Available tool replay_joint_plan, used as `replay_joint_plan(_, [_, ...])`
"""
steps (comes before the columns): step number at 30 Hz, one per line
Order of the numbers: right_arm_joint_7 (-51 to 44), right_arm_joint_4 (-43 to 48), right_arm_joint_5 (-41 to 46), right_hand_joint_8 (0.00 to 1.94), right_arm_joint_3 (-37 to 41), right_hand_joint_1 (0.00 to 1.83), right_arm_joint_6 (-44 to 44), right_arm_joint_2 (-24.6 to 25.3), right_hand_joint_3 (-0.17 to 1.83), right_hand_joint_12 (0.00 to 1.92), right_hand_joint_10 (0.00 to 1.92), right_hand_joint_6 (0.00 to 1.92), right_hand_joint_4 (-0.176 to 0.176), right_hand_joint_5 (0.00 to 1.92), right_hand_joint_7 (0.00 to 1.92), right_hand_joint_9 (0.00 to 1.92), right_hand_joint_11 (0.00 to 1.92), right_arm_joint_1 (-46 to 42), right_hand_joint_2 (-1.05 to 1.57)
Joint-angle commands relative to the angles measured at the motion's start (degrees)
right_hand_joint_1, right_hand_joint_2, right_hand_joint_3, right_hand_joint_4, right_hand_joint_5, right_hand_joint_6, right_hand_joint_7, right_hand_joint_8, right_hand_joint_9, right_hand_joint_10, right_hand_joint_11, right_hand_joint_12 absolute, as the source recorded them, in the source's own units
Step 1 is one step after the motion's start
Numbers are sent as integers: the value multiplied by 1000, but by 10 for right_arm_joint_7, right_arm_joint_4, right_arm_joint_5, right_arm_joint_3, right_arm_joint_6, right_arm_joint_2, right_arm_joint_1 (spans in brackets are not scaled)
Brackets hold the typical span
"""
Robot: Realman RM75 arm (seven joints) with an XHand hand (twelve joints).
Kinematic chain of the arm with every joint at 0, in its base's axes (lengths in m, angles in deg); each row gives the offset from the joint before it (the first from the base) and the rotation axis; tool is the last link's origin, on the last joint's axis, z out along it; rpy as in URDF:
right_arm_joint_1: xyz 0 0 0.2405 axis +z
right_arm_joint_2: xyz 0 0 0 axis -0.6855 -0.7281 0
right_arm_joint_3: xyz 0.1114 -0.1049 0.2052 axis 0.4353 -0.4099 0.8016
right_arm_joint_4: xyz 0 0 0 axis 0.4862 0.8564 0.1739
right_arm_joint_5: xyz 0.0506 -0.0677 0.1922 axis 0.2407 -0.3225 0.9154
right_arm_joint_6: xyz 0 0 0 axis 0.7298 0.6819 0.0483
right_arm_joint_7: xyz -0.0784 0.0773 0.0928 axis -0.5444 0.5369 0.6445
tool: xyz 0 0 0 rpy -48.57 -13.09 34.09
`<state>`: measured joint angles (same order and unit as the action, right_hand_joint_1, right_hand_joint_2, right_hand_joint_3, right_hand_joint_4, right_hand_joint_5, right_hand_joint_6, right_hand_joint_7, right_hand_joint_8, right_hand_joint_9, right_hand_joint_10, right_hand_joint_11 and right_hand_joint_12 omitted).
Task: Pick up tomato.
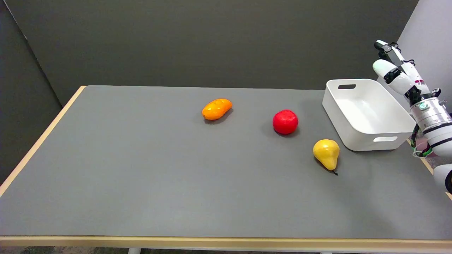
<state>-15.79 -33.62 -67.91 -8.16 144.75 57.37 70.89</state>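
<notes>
A round red tomato (285, 121) lies on the grey table (141, 169), right of centre. My right hand (397, 68) is raised in the air at the far right, above and behind the white bin, well away from the tomato. It holds nothing, and its fingers point up and to the left, a little apart.
A white rectangular bin (367, 114) with handle slots stands at the table's right side. A yellow pear (326, 153) lies in front of the bin, just right of the tomato. An orange fruit (216, 108) lies further left. The table's wooden edges run along the left and front.
</notes>
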Motion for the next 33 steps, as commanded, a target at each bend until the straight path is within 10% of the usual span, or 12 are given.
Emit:
replay_joint_plan(1, [2,12,-42,182,2,86,17,-8,1010,603,302,350,77,54,30,25,-1,-4,582])
replay_joint_plan(13, [-18,-62,-243,144,3,174,-46,-46,991,626,317,351,81,58,59,29,-1,36,572])
replay_joint_plan(24, [-274,-237,-405,151,-11,280,-321,-50,993,628,303,331,85,50,49,24,-1,166,582])
replay_joint_plan(33, [-363,-242,-405,-1,-165,257,-460,27,960,234,17,73,67,-1,-1,-1,-1,329,572])
